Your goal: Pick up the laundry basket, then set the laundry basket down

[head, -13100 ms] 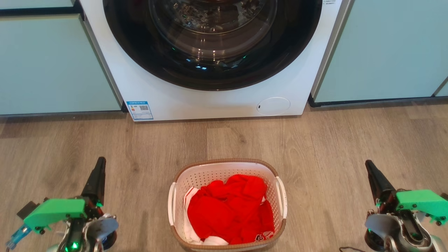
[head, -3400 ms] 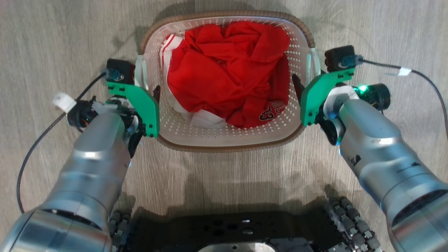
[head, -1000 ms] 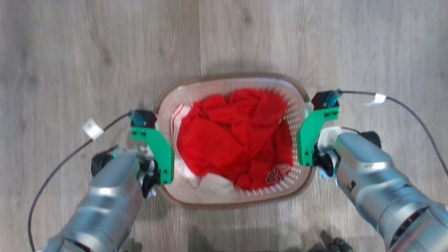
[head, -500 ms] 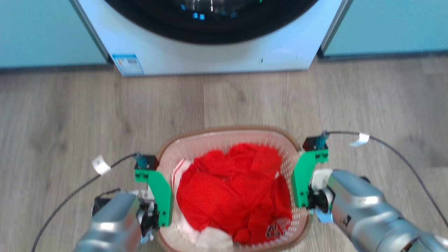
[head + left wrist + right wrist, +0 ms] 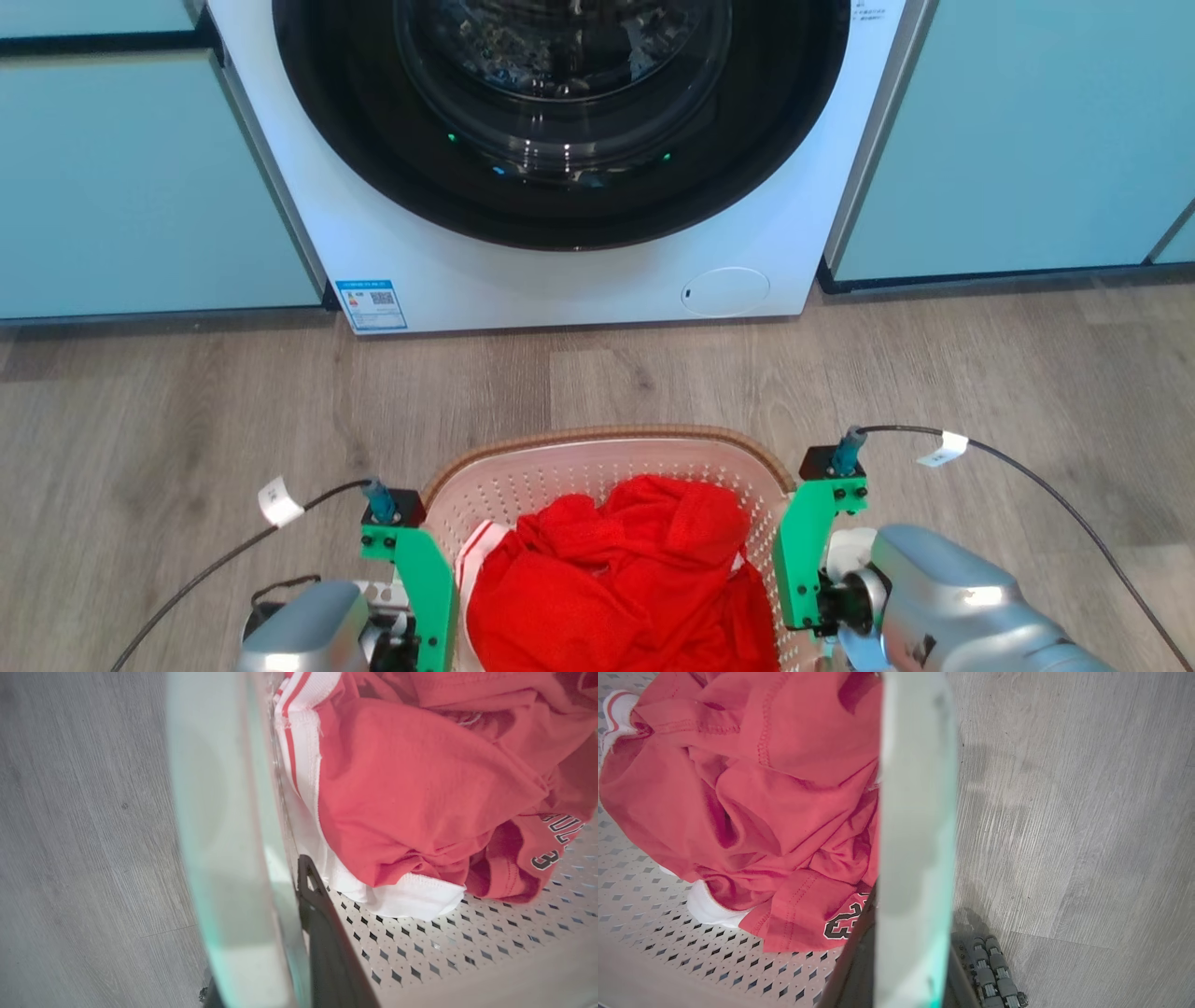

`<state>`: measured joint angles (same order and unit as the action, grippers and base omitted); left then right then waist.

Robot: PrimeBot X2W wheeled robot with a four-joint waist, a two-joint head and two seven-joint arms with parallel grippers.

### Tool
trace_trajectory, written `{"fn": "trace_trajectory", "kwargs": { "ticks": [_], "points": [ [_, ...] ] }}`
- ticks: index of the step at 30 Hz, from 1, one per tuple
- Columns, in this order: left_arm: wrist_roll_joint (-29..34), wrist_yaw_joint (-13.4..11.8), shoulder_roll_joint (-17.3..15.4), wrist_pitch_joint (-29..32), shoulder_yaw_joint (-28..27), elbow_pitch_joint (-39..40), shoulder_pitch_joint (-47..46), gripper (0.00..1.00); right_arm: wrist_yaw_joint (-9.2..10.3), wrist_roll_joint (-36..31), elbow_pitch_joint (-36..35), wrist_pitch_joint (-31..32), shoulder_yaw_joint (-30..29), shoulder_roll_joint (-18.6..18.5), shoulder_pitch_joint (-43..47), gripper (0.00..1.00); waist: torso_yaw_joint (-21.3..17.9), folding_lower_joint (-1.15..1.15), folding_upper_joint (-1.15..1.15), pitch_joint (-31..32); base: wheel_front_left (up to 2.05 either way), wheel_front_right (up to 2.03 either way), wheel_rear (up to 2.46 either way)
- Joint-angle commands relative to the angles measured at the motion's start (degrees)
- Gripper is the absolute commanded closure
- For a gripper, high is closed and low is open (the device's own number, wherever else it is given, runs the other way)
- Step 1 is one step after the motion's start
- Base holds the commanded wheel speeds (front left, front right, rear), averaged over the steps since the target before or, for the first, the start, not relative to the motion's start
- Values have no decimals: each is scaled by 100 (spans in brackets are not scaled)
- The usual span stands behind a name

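The laundry basket [image 5: 597, 437], white and perforated with a brown rim, sits at the bottom middle of the head view, and it looks raised off the wooden floor. Red and white clothes [image 5: 635, 579] lie in it. My left gripper [image 5: 425, 597] is shut on the basket's left handle [image 5: 219, 812], with one dark finger [image 5: 322, 933] inside the wall. My right gripper [image 5: 803, 569] is shut on the right handle [image 5: 915, 788]. Green brackets hide the fingertips in the head view. The basket's floor [image 5: 654, 933] shows under the clothes.
A white washing machine [image 5: 579, 289] with a shut round dark door stands straight ahead. Pale teal cabinets flank it at the left [image 5: 140, 177] and the right [image 5: 1027, 140]. Wooden floor [image 5: 187, 420] lies between it and the basket. My base's wheels [image 5: 994, 975] show below the right handle.
The head camera has tilted up from the floor to the washing machine, so the basket now shows lower in the picture. Both grippers have shut on the handles.
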<state>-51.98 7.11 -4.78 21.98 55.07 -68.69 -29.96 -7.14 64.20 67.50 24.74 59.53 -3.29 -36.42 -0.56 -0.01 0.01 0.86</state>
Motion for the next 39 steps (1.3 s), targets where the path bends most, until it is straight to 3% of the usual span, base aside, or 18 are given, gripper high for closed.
{"fn": "trace_trajectory", "kwargs": {
  "ticks": [1,18,39],
  "points": [
    [-14,37,-169,8,-30,105,-212,100,-35,49,-125,3,58,41,-212,100,19,1,-1,30,0,0,0],
    [-385,37,-190,385,426,259,-244,100,-35,248,36,300,378,41,-354,100,125,1,-1,179,0,0,0],
    [-690,37,-234,271,843,268,-403,100,-35,571,81,263,526,41,-380,100,89,1,-1,182,0,0,0]
  ]
}}
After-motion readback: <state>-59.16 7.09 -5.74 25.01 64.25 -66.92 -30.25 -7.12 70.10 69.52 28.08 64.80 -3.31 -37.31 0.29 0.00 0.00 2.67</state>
